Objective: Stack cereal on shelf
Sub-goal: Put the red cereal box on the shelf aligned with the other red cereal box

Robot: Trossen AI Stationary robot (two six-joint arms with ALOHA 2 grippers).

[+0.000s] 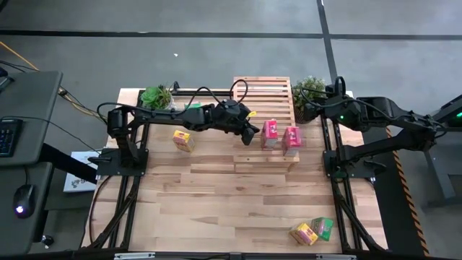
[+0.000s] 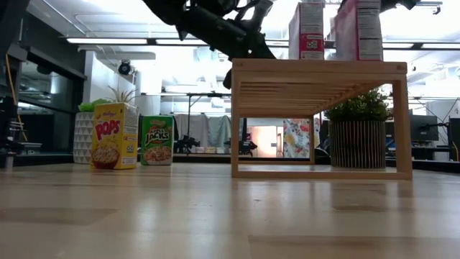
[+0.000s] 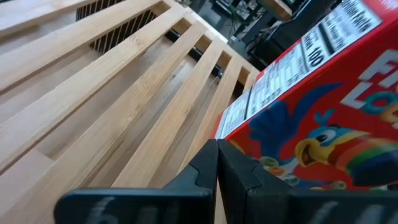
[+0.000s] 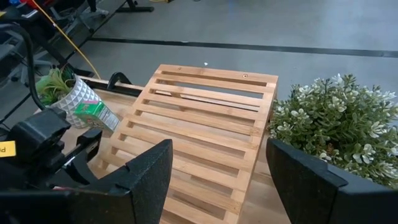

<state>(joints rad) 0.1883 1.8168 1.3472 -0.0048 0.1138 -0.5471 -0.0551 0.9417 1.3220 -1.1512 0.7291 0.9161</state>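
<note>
The shelf (image 1: 263, 108) is a slatted wooden rack that rests on its legs at the table's far middle. Two red cereal boxes (image 1: 269, 133) (image 1: 291, 139) stand upright on its near end, also seen in the low view (image 2: 307, 29) (image 2: 357, 29). My left gripper (image 1: 250, 134) is shut above the slats, right beside the left red box (image 3: 323, 118). A yellow box (image 2: 115, 135) and a green box (image 2: 157, 139) stand on the table left of the shelf. Another yellow box (image 1: 304, 233) and green box (image 1: 323, 227) lie near the front right. My right gripper (image 4: 217, 186) is open, raised at the far right. My left gripper's shut fingers (image 3: 236, 171) come slanting down from the table's left, just above the slats, close against the lower corner (image 3: 273, 165) of the left red box. I cannot tell whether they touch it. The box stands upright on the shelf.
A potted plant (image 1: 157, 96) stands at the far left of the table and another (image 1: 310, 97) at the far right, next to the shelf and below my right gripper. Bare tabletop (image 1: 216, 195) spreads in front of the shelf.
</note>
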